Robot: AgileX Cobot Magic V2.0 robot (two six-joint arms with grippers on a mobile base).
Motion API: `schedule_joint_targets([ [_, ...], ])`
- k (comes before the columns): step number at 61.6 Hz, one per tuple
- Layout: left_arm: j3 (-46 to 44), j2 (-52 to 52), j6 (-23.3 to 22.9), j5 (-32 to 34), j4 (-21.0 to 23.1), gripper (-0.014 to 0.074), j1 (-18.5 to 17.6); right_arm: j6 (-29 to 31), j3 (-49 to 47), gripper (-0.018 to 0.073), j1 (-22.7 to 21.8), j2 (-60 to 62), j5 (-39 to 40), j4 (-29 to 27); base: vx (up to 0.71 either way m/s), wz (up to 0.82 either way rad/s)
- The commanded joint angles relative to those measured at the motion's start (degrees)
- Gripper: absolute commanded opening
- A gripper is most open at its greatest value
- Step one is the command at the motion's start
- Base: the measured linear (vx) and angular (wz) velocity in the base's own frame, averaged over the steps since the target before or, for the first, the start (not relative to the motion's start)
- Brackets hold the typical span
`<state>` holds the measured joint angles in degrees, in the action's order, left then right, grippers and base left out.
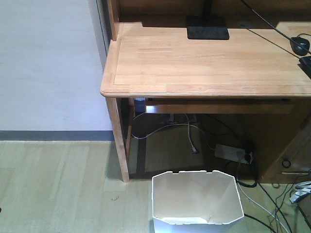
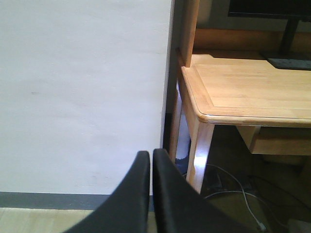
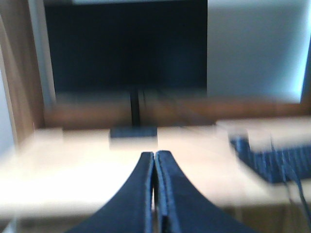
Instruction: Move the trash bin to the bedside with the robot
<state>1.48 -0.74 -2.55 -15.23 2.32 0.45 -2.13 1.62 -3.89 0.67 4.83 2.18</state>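
Here's the front view, and the trash bin [image 1: 197, 199] sits right down at 6 o'clock, upright on the floor, mouth open, nothing visible inside, its lower part cut off by the frame edge. It stands just in front of the wooden desk [image 1: 194, 63], which fills the picture from 12 round to 3 o'clock, with the black monitor base [image 1: 208, 27] up near 12 and a mouse [image 1: 301, 45] out at 2. Under the desk, a power strip [image 1: 231, 152] lies at 4 o'clock among loose cables [image 1: 189, 133], close behind the bin but not touching it as far as I can tell. Over to the wrists: the left gripper [image 2: 150, 154] points at the white wall [image 2: 82, 97] and the desk corner, its jaws drawn in to a thin slit with nothing between them. The right gripper [image 3: 154, 155] faces the monitor [image 3: 129, 48] at 12 o'clock and a keyboard [image 3: 272, 158] at 3, in a blurred picture, jaws pressed together and empty. So where does that leave the job? By my reading, right at the start: neither arm is on the bin, and no bed shows in any view. All of it is left: reach the bin, take hold of its rim, and carry or push it to the bedside, wherever that lies out of sight.
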Motion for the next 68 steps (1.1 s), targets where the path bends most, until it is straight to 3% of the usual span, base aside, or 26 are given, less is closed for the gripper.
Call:
schedule_joint_targets([
  [1, 1.1, -0.8, -0.3, 4.0, 0.3, -0.0006, 0.0, -0.5, -1.8, -0.0009, 0.0, 0.1, 6.8, 0.1, 0.00, 0.00],
  [30, 1.1, -0.8, -0.3, 4.0, 0.3, -0.0006, 0.0, 2.7, -20.5, -0.0009, 0.0, -25.4, -15.4, 0.5, 0.00, 0.00],
  [58, 1.1, -0.8, -0.3, 4.0, 0.3, -0.0006, 0.0, 2.4, -21.2, -0.0004, 0.0, -36.4, -14.3, 0.1, 0.00, 0.00],
  [68, 1.1, -0.8, -0.3, 4.0, 0.3, -0.0006, 0.0, 3.1, -21.2, 0.0045, 0.0, -36.4, -14.5, 0.1, 0.00, 0.00],
])
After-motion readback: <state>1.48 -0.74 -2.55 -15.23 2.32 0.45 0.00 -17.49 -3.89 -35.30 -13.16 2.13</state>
